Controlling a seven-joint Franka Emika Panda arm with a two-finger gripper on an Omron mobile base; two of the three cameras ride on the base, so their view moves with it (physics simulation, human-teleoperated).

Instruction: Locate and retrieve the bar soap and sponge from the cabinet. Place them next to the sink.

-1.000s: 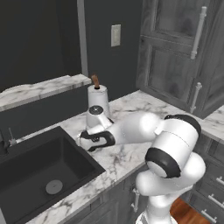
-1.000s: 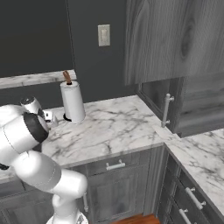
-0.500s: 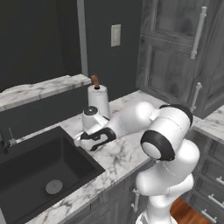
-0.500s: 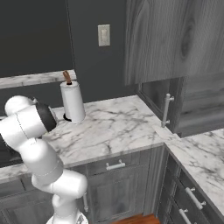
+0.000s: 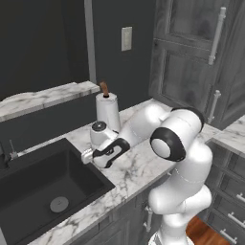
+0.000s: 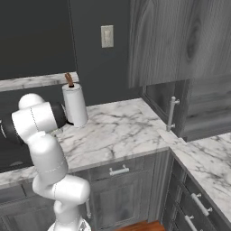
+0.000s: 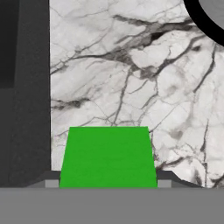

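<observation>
Stretching across the lower left of the left base view, the dark sink sits sunk into the white marble counter, its round silver drain showing on the basin floor. Behind the counter stand a dark wall with a pale outlet plate and, to the right, a tall grey cabinet with long handles. The white arm bends down from the lower right and reaches low over the counter at the sink's right rim, its hand just in front of a paper towel roll that stands upright on the marble. In the hand view the pincer looks down on the veined counter, with the dark sink edge running along the left of that view. The green sponge lies flat between the two finger tips, which sit tight against its sides, so the pincer is closed upon the sponge, over the marble just beside the sink.
</observation>
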